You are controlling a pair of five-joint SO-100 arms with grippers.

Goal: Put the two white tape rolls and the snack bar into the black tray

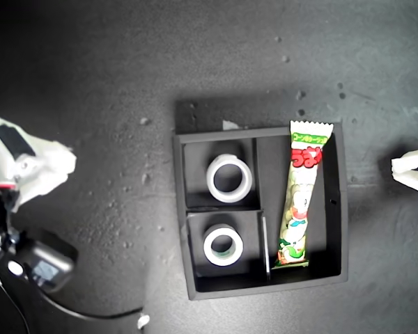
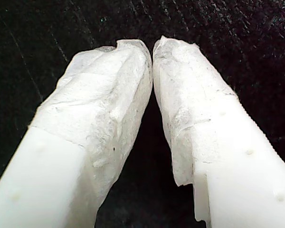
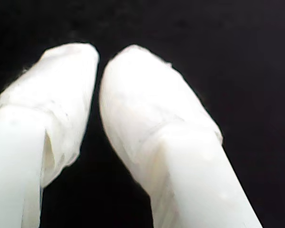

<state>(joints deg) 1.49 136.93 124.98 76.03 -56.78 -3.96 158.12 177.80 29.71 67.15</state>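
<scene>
Both claws closed and empty; tape rolls and snack bar sit in the tray.

My first gripper (image 2: 153,47) has its two white fingers, wrapped in wrinkled tape, pressed tip to tip with nothing between them, over speckled black matting. My second gripper (image 3: 99,59) is likewise narrowed to a sliver, its smooth rounded tips nearly touching and holding nothing. Farther off, in the exterior view, the square black tray (image 1: 340,209) with raised walls lies on the dusty dark table (image 1: 90,83). One white tape roll (image 1: 229,177), a ring with a wide hole, rests in the upper small compartment; the other white tape roll (image 1: 223,245) rests in the lower one. The snack bar (image 1: 302,195), glossy green-and-white with crimped ends, lies lengthwise in the long compartment at the exterior view's right.
</scene>
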